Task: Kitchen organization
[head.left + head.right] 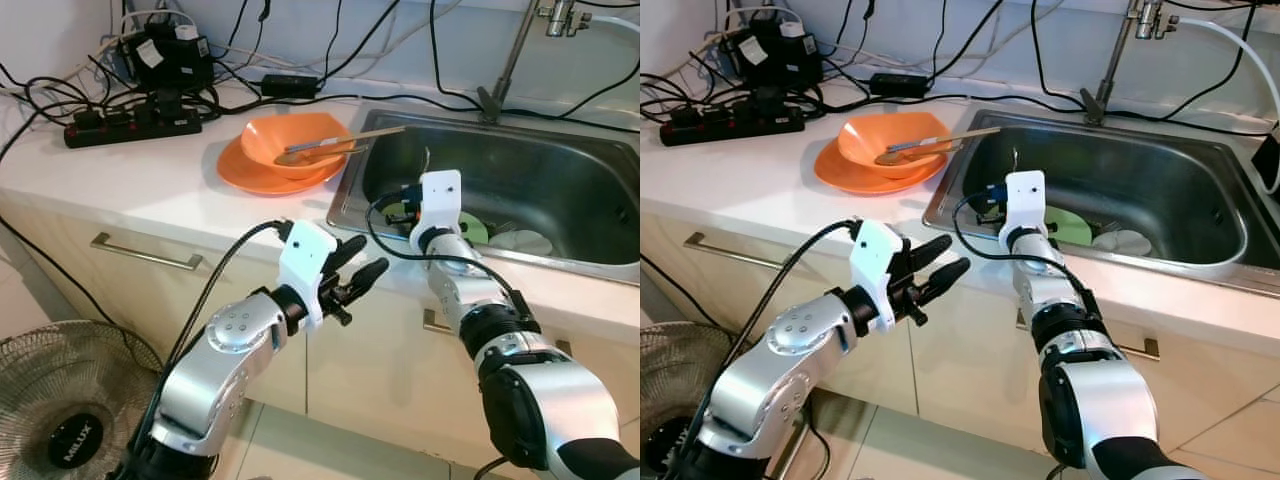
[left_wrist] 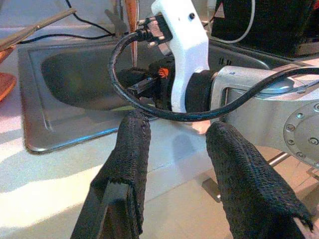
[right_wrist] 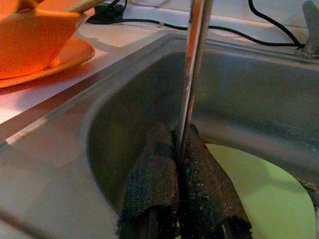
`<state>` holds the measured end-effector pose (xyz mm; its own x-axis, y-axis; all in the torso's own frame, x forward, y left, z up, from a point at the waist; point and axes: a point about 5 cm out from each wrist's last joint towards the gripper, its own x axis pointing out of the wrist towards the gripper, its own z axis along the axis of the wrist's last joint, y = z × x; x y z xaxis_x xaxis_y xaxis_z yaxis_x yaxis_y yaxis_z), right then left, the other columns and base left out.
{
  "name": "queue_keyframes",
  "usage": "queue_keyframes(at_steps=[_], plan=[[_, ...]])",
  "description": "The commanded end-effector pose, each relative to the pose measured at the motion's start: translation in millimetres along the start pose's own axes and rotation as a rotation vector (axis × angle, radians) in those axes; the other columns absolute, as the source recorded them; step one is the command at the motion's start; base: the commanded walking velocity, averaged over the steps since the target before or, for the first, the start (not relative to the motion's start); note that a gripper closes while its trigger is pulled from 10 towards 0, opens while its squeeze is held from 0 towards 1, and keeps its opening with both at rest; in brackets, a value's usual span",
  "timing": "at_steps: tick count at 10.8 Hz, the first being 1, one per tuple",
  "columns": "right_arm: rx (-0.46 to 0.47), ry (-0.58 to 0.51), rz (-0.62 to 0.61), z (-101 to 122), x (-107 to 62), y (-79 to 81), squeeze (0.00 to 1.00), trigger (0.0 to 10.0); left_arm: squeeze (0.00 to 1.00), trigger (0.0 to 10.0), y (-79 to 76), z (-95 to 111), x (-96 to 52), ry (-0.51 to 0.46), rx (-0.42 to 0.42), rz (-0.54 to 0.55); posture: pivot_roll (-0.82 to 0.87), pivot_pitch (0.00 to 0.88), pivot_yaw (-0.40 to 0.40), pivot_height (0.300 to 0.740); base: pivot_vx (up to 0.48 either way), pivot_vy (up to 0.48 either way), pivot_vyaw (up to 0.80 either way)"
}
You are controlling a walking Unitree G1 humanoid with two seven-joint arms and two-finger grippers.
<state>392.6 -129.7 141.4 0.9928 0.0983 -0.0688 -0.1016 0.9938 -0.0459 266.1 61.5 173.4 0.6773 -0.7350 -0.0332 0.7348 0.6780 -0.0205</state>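
The thin metal utensil handle (image 3: 192, 74) is what I'm busy with right now: my right tool (image 3: 180, 149) has its two black fingers pinched tight on it, just over the stainless steel sink (image 1: 560, 170). The shaft sticks up from between the fingers, and I can't tell what kind of end it has.

So where am I at? Early-ish, I'd say. Down in the basin there's a pale green plate (image 3: 259, 194) and a white dish (image 1: 520, 242) next to it, so the sink isn't cleared at all. Over on the white surface (image 1: 130, 180), the orange bowl (image 1: 295, 140) sits on an orange plate (image 1: 245, 175) with a couple of long utensils (image 1: 330, 145) resting across it, reaching out toward the sink edge. My guess is the piece I'm holding joins that pile, but that's only a guess.

My left tool (image 1: 352, 272) hangs in front of the cabinet, fingers spread apart, nothing in it. Plenty left: this utensil, then both dishes.
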Motion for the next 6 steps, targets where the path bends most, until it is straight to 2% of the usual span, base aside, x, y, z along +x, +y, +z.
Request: queue_keyframes(at_steps=[1,3,4,5,6], plan=[[-0.005,-0.005,0.003,2.3,1.4,1.2,0.0,10.0,0.0,10.0,-2.3,-2.8,-4.8,0.025,-0.003,0.012,0.3,0.074,-0.024,0.74,0.0,0.0,0.0],[-0.009,-0.002,0.005,0.8,1.0,1.5,0.0,10.0,0.0,10.0,-0.6,-4.0,-7.5,0.037,-0.015,0.034,0.3,0.095,-0.027,0.74,0.0,0.0,0.0],[-0.006,0.0,0.008,-0.4,0.6,2.4,0.89,10.0,0.0,10.0,-0.3,-3.2,-8.0,0.039,-0.02,0.042,0.3,0.104,-0.028,0.74,0.0,0.0,0.0],[-0.01,0.0,0.01,-0.7,0.6,3.6,0.89,10.0,0.0,10.0,-0.4,-2.9,-8.3,0.042,-0.023,0.045,0.3,0.109,-0.029,0.74,0.0,0.0,0.0],[-0.014,-0.001,0.011,-0.2,0.9,4.1,0.15,10.0,0.0,10.0,-0.2,-3.3,-8.5,0.044,-0.024,0.048,0.3,0.111,-0.029,0.74,0.0,0.0,0.0]])
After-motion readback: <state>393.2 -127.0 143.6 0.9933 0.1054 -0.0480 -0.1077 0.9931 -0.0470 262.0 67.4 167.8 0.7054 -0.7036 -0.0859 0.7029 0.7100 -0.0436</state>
